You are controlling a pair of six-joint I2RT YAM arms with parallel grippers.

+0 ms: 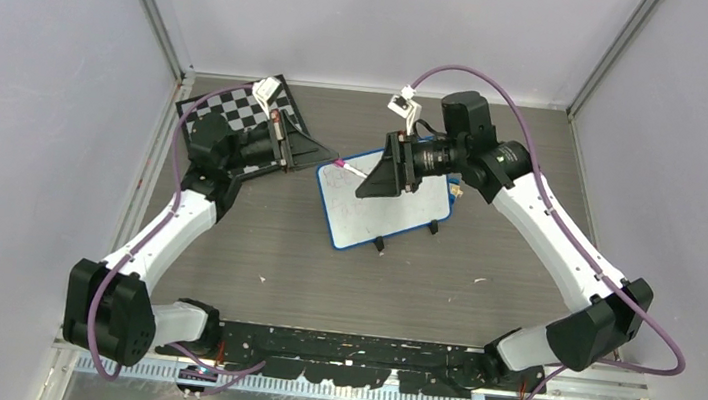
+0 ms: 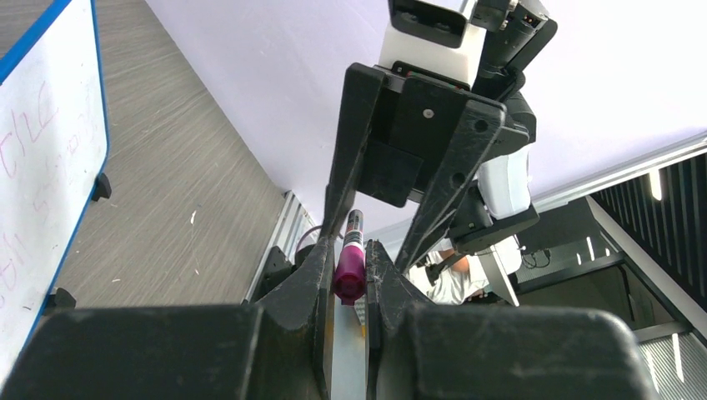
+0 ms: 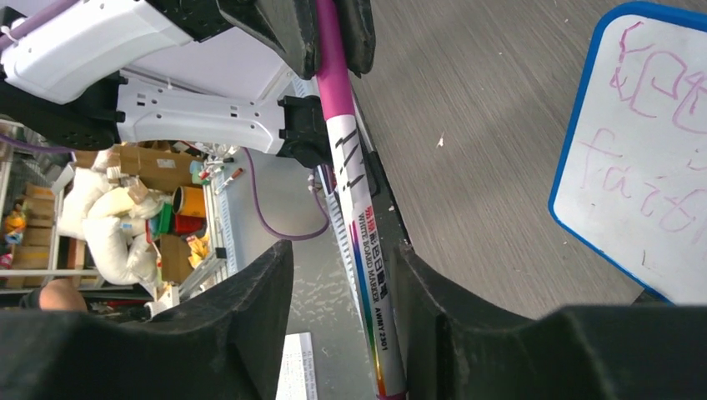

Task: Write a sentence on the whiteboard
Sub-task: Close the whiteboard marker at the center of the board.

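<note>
The whiteboard (image 1: 398, 217), white with a blue frame and black feet, lies mid-table with faint pink scribble on it. It also shows in the left wrist view (image 2: 42, 167) and the right wrist view (image 3: 642, 158), with pink handwriting in two lines. A whiteboard marker (image 1: 353, 170) hangs between both grippers over the board's far left corner. My left gripper (image 1: 323, 157) is shut on its magenta cap (image 2: 349, 271). My right gripper (image 1: 364, 179) is open around the white barrel (image 3: 363, 225), which rests against one finger (image 3: 433, 308).
A black-and-white chessboard (image 1: 239, 111) lies at the back left under the left arm. Grey walls enclose the table on three sides. Small white flecks lie on the wood in front of the board.
</note>
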